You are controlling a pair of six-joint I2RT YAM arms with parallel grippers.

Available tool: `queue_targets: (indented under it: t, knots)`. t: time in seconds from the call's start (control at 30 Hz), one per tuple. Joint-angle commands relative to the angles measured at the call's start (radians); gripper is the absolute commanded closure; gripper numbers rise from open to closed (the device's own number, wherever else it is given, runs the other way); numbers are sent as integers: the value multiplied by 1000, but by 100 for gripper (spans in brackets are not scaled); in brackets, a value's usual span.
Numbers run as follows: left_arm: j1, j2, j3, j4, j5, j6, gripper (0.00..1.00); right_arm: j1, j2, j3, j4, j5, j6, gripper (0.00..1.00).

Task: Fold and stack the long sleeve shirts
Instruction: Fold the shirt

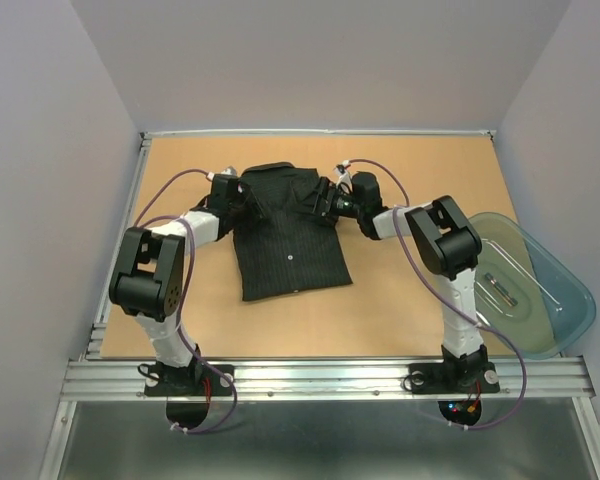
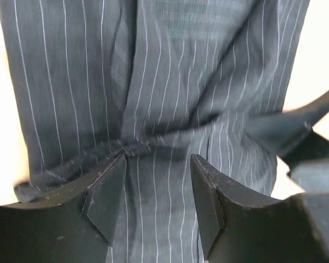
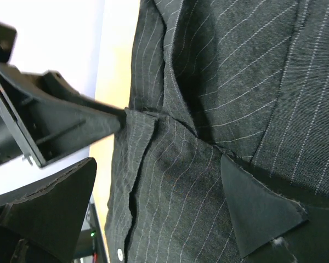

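One long sleeve shirt (image 1: 290, 235), black with fine pale pinstripes, lies folded into a rough rectangle in the middle of the table, collar end at the far side. My left gripper (image 1: 243, 200) is at its upper left edge. In the left wrist view this gripper (image 2: 159, 159) stands open, its fingers astride a creased band of the shirt (image 2: 170, 82). My right gripper (image 1: 326, 205) is at the upper right edge. The right wrist view shows it (image 3: 158, 161) wide open over the layered shirt (image 3: 236, 66), near a white button (image 3: 119, 253).
A clear plastic bin (image 1: 540, 300) hangs over the table's right edge beside the right arm. A raised rim (image 1: 140, 190) runs along the brown tabletop's sides, and a metal rail (image 1: 330, 375) holds both arm bases at the near edge.
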Motion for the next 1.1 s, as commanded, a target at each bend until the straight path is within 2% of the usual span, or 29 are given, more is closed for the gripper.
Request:
queue_targets:
  t: [0.0,0.23,0.37,0.57,0.7,0.8,0.9,1.07]
  knots:
    - [4,20,118,48,-1,97,38,-19,7,-6,63,21,-21,0]
    - [3,-126,144,19,-43,125,32,-25,-128,-3,13,-5,-59,0]
    - [3,-256,51,-1,-61,100,30,-24,-203,-2,7,-11,-38,0]
    - [4,-428,-156,-4,-154,-35,29,31,-253,43,5,-42,7,0]
    - [7,-396,-212,37,-122,-73,29,88,-201,107,14,-50,42,0]
    - [7,-314,-244,132,-81,-82,29,126,-123,155,46,-50,80,0]
    - [9,-221,-243,177,-73,-96,29,142,-6,188,159,-74,177,0]
    - [10,-155,-264,178,-78,-110,29,137,108,146,250,-45,251,0]
